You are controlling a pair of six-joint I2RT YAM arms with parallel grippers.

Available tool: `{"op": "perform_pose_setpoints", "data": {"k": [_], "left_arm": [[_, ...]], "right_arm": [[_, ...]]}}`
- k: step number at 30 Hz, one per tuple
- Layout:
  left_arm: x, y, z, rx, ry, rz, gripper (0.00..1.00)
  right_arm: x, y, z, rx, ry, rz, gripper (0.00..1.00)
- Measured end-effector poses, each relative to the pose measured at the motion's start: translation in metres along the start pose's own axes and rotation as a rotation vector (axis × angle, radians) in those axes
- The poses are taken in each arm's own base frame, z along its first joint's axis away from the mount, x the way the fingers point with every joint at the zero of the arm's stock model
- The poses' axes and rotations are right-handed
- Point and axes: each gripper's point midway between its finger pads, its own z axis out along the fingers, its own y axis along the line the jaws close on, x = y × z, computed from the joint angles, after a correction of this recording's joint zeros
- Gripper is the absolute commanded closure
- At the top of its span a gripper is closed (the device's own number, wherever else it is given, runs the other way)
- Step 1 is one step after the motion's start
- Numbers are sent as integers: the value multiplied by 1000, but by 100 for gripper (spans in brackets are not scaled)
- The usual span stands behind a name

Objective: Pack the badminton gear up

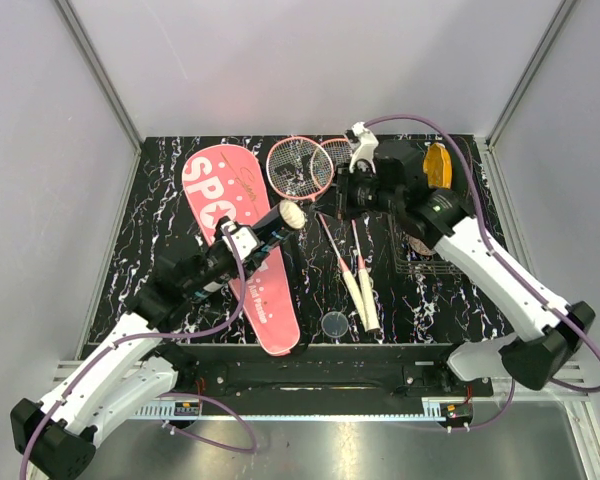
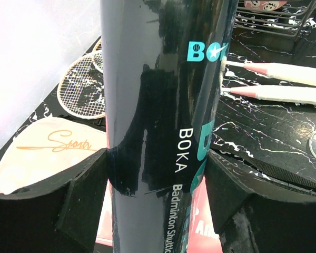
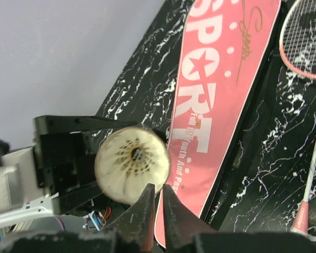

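The left gripper (image 2: 158,180) held the black tube (image 2: 147,79). The right gripper (image 3: 157,192) was open just a crack, right by the shuttlecock (image 3: 131,164).

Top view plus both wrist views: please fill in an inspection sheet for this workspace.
Surface: black marbled table; no spills seen.
Job's things: pink cover lying flat left of centre; two rackets beside it, heads toward the far edge; black tube held above the cover; one shuttlecock at the tube's end; other shuttlecocks not seen.
Clutter: yellow disc far right; wire rack on the right; small clear round lid near the racket handles.
Grippers: left gripper closed on the tube; right gripper slightly apart, empty, just below the shuttlecock.
Cables: purple cable along each arm; no snag seen.
Surroundings: grey walls; nothing else seen.
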Motion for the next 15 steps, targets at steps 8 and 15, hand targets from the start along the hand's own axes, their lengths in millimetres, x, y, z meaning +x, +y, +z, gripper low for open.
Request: {"op": "perform_pose_setpoints", "data": {"k": [8,15], "left_arm": [[-2,1,0,-6,-9,2,100],[9,39,-8,-229,63,-11,100]], "right_arm": [[24,-24,38,48,103,59,70],[50,-60,19,209,92,43,47]]}}
